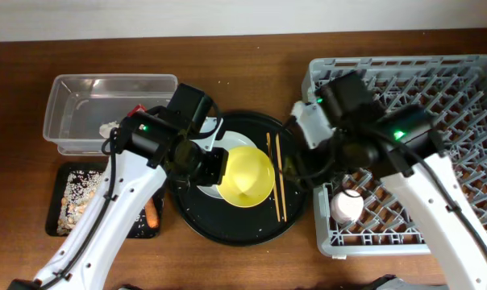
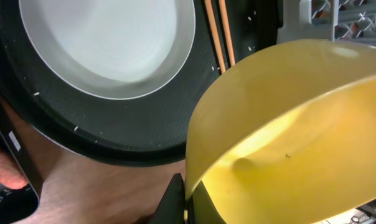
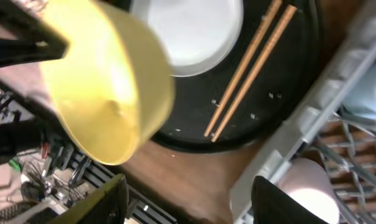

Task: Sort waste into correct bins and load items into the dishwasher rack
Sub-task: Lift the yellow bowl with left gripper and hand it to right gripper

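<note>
My left gripper [image 1: 218, 165] [image 2: 189, 200] is shut on the rim of the yellow bowl [image 1: 248, 177] [image 2: 287, 137] and holds it tilted above the round black tray [image 1: 197, 213]. The pale plate [image 1: 234, 135] [image 2: 113, 43] and the wooden chopsticks [image 1: 276, 173] [image 3: 250, 68] lie on that tray. My right gripper [image 1: 301, 171] [image 3: 188, 202] is open and empty between the tray and the grey rack [image 1: 461, 89]. The pink cup [image 1: 347, 207] [image 3: 306, 190] stands in the rack's front left corner. A pale blue shape [image 3: 368, 93], perhaps the blue cup, shows in the rack.
The clear tub [image 1: 74, 105] at the back left holds a white tissue [image 1: 108, 127] and a red wrapper [image 1: 135, 110]. The small black tray [image 1: 56, 205] holds pale food scraps [image 1: 78, 193] and the orange stick [image 1: 152, 214].
</note>
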`<state>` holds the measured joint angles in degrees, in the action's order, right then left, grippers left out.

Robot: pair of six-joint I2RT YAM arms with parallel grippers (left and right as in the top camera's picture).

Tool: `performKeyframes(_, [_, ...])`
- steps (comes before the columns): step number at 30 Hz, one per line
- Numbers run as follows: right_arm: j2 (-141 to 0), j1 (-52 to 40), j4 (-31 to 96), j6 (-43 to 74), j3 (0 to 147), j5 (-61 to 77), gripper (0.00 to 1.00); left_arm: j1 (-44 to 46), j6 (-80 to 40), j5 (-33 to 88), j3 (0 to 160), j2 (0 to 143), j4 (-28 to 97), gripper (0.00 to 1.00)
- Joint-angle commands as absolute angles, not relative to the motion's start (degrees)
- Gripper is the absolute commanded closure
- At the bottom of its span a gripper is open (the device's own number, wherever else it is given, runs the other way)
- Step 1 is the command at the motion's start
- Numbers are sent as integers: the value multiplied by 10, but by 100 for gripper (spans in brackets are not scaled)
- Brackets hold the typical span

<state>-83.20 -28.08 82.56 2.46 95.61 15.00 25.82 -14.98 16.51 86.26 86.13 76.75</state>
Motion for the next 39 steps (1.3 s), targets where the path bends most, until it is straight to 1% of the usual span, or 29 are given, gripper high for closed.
performKeyframes(1, [-835,-320,797,39,944,144,44,258,-140,170,873,859,768,100])
performKeyframes(2, [-839,-324,791,39,938,144,47,258,-140,170,873,859,768,100])
performKeyframes(5, [-843,-334,735,39,893,144,50,258,-140,170,873,859,768,100])
performKeyframes(6, [-844,-334,717,39,879,144,55,258,-140,170,873,859,768,100])
performKeyframes(8, [-844,-334,674,39,851,144,61,258,-140,170,873,859,768,100])
performKeyframes(9, [-844,-334,663,39,842,144,67,258,-140,170,873,859,768,100])
performKeyframes(10, [-844,-334,649,39,839,144,80,258,-140,170,873,859,768,100])
performKeyframes(11, [-844,-334,642,39,839,144,88,258,-140,170,873,859,768,100])
performKeyframes(12, [-844,-334,641,39,839,144,90,258,-140,170,873,859,768,100])
performKeyframes(13, [-844,-334,641,39,839,144,94,258,-140,170,873,859,768,100])
performKeyframes(17, [-855,-334,640,39,838,144,96,258,-140,185,873,859,765,100])
performKeyframes(19, [-864,-334,636,39,838,144,88,258,-140,203,873,859,754,100])
performKeyframes(21, [-866,-334,632,39,838,144,87,258,-140,202,873,859,753,100])
performKeyframes(22, [-866,-334,632,39,838,144,85,258,-140,202,873,859,753,100])
performKeyframes(24, [-866,-334,632,39,838,144,84,258,-140,203,873,859,753,100])
performKeyframes(25, [-866,-334,628,39,838,144,96,258,-140,203,873,859,753,100])
performKeyframes(27, [-866,-334,627,39,838,144,96,258,-140,203,873,859,753,99])
performKeyframes(28, [-866,-334,627,39,838,143,96,258,-140,204,873,859,753,68])
performKeyframes(29, [-866,-334,627,39,838,136,96,258,-140,204,874,859,753,62])
performKeyframes(30, [-866,-334,627,39,838,121,96,258,-140,204,876,859,753,56])
performKeyframes(31, [-866,-333,627,39,838,114,96,258,-140,204,890,858,755,53])
performKeyframes(33, [-866,-333,622,34,838,114,96,257,-131,200,940,857,762,52])
performKeyframes(36, [-866,-310,597,34,839,-1,96,257,-119,136,1023,857,783,52])
performKeyframes(37, [-866,-285,564,34,839,-42,96,257,-119,137,1028,856,776,44])
performKeyframes(38, [-866,-263,538,34,839,-90,96,257,-119,137,1028,856,777,1])
performKeyframes(39, [-866,-233,502,34,839,-164,96,257,-119,137,1028,856,777,1])
